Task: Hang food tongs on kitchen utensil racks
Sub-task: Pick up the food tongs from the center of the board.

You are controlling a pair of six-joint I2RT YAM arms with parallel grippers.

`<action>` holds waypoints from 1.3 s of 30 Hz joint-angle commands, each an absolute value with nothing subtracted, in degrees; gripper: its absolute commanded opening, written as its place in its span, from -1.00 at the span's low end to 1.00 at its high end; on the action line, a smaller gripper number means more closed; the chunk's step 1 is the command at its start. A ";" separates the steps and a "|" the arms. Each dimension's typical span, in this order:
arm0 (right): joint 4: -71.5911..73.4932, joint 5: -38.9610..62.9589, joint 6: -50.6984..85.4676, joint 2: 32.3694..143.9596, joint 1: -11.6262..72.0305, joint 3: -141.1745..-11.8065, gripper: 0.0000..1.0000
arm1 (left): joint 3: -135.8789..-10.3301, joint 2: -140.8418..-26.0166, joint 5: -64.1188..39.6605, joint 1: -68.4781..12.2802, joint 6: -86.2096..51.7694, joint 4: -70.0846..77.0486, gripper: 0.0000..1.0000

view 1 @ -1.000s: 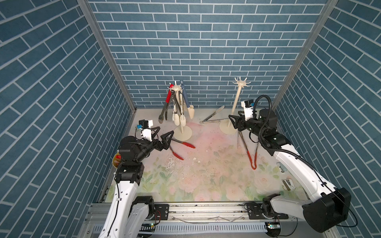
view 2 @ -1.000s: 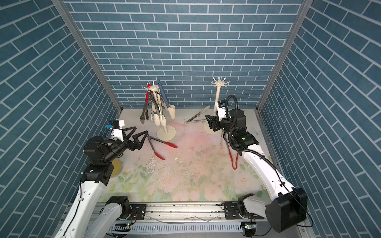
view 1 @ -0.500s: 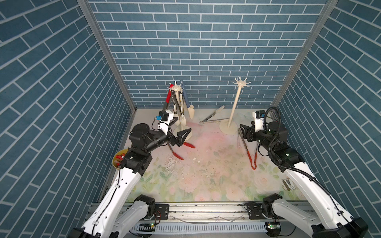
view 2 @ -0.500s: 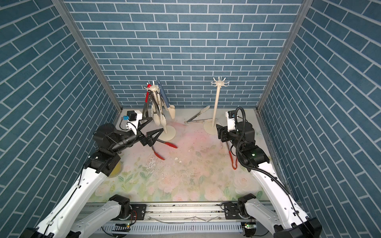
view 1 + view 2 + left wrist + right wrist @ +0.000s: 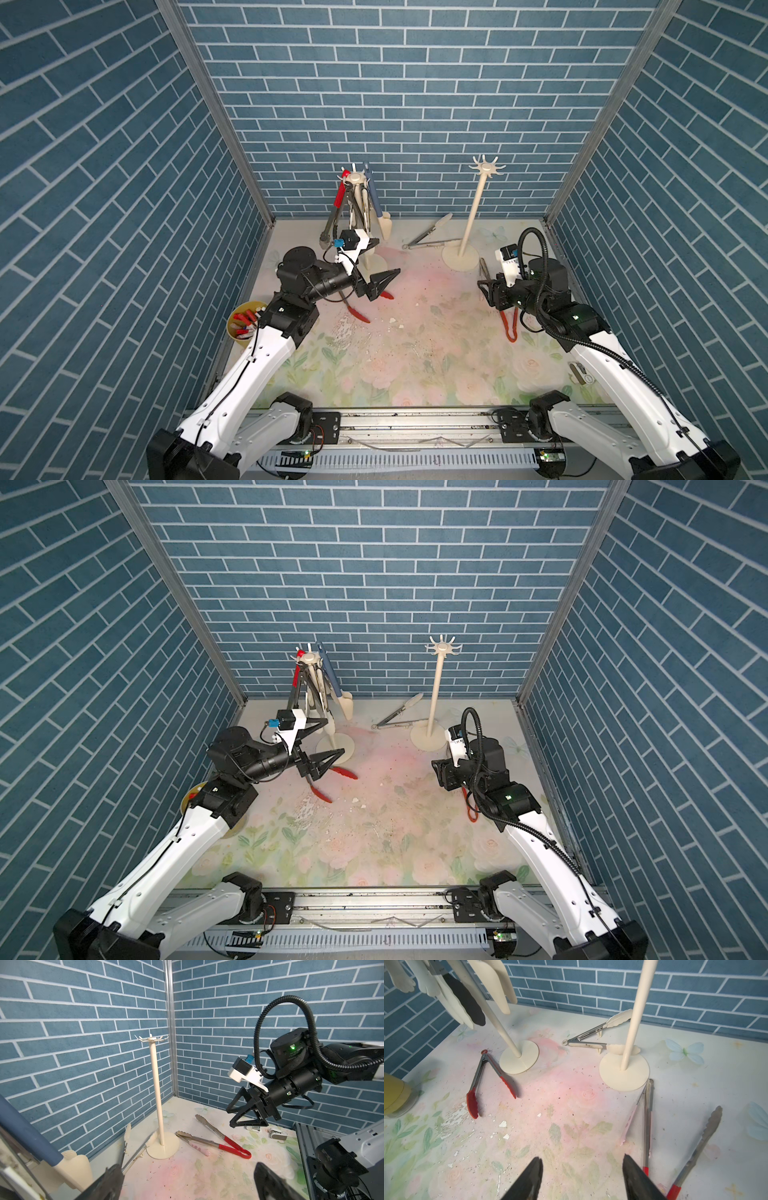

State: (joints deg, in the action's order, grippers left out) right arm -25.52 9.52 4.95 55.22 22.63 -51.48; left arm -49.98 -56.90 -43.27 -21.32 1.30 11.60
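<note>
Several food tongs hang on the left rack [image 5: 355, 183]; the right rack [image 5: 484, 168] [image 5: 156, 1093] is bare. On the mat lie red-tipped tongs [image 5: 361, 313] [image 5: 472, 1103], cream-tipped tongs [image 5: 428, 237] [image 5: 587, 1044], pink tongs [image 5: 647, 1118] [image 5: 197, 1144] and red-handled tongs [image 5: 702, 1140] [image 5: 230, 1142]. My left gripper [image 5: 388, 256] [image 5: 187, 1165] hovers open and empty above the red-tipped tongs, beside the left rack's base. My right gripper [image 5: 484, 291] [image 5: 581, 1157] is open and empty, just left of the pink and red-handled tongs.
A yellow cup [image 5: 245, 322] with red-capped items stands at the mat's left edge. Small white clips [image 5: 579, 372] [image 5: 278, 1134] lie by the right wall. Brick walls close three sides; a rail [image 5: 415, 424] runs along the front.
My left arm has swung from the left wall toward the middle, over the red-tipped tongs. My right arm has drawn back from the right rack toward the front right.
</note>
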 commanded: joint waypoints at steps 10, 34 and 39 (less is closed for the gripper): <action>-31.58 7.56 -6.59 71.89 31.25 -61.94 0.18 | -46.50 -53.46 -42.76 -21.61 4.06 13.70 0.99; -42.87 7.52 -19.94 107.38 31.15 -96.57 0.10 | -46.10 -52.69 -41.73 -21.29 5.45 12.22 0.99; -47.38 7.12 -22.27 113.93 30.07 -104.60 0.10 | -46.14 -52.95 -41.96 -20.49 4.79 12.81 0.99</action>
